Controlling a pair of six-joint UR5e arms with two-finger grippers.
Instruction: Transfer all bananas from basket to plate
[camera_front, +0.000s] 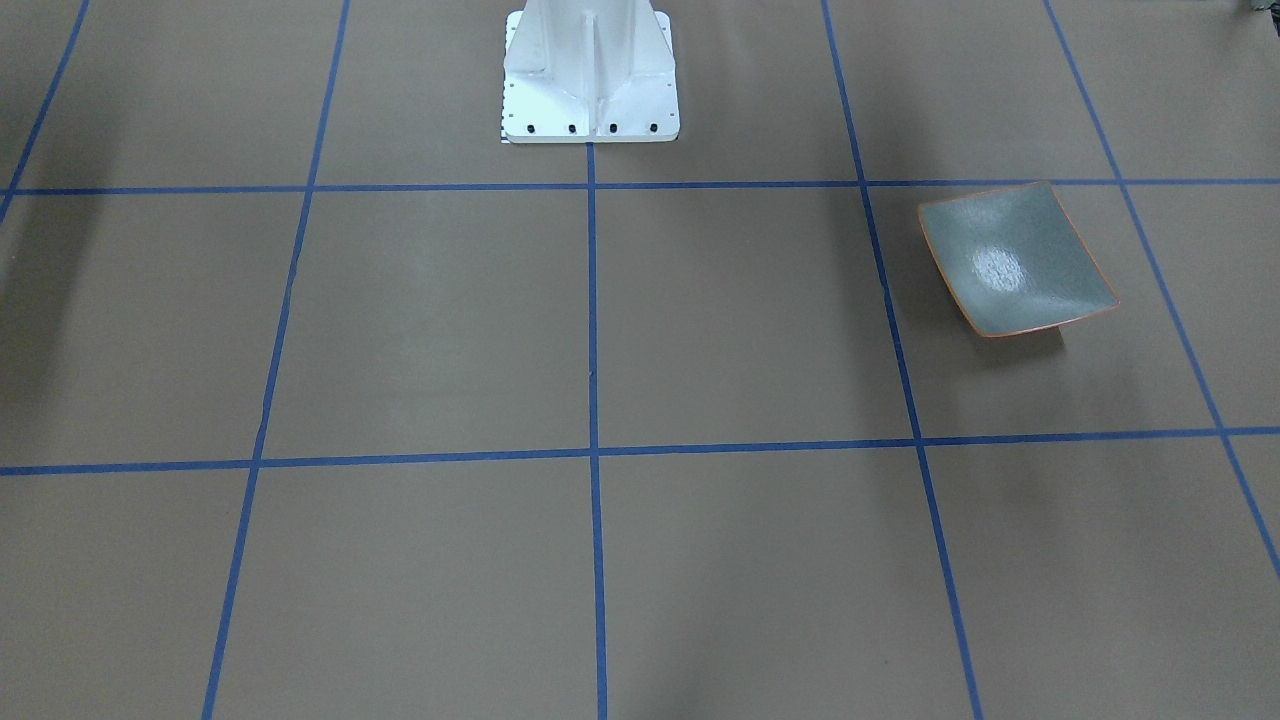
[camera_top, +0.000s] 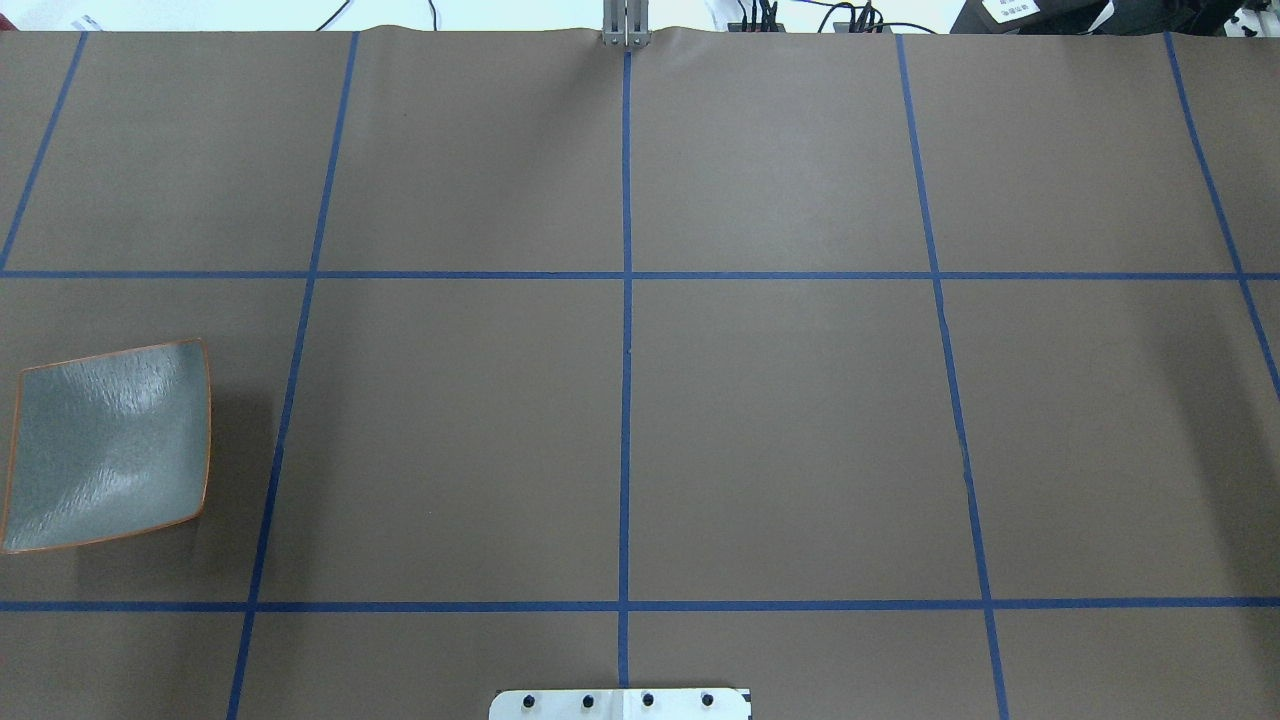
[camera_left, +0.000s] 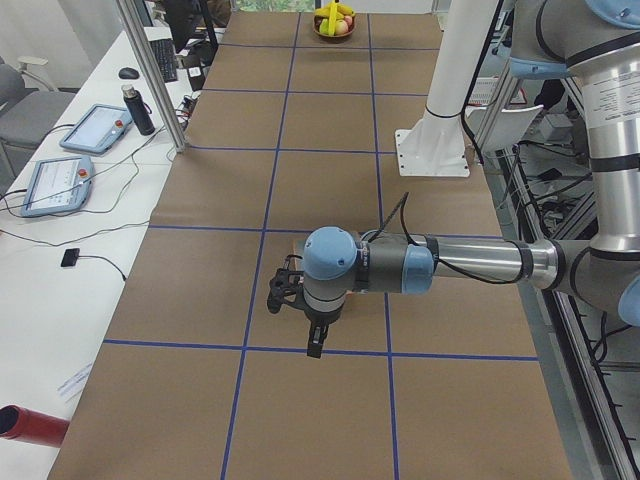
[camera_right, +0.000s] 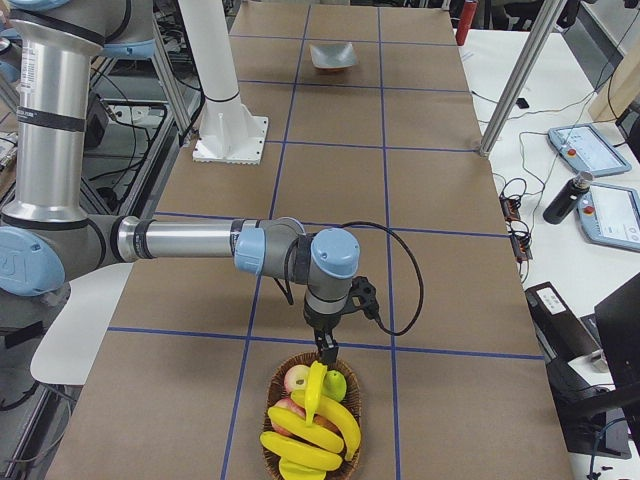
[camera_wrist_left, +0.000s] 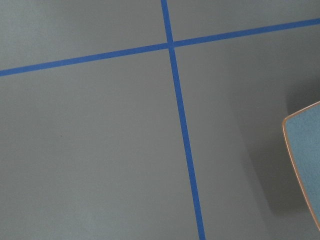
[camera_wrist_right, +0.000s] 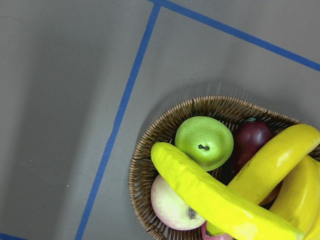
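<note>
Several yellow bananas (camera_right: 312, 432) lie in a round wicker basket (camera_right: 272, 462) at the table's right end; the right wrist view shows them (camera_wrist_right: 215, 195) over the basket rim (camera_wrist_right: 145, 150). One banana (camera_right: 316, 388) stands up on end right under my right gripper (camera_right: 328, 352); I cannot tell if that gripper is open or shut. The grey-green plate (camera_top: 105, 445) with an orange rim sits empty at the table's left end (camera_front: 1015, 260). My left gripper (camera_left: 314, 346) hangs near the plate, whose edge (camera_wrist_left: 306, 155) shows in the left wrist view; I cannot tell its state.
The basket also holds a green apple (camera_wrist_right: 204, 142), a dark plum (camera_wrist_right: 252, 137) and a pink apple (camera_wrist_right: 172, 205). The robot's white base (camera_front: 590, 80) stands mid-table. Metal posts (camera_right: 515, 75) and a desk with tablets (camera_left: 92, 128) line the far side.
</note>
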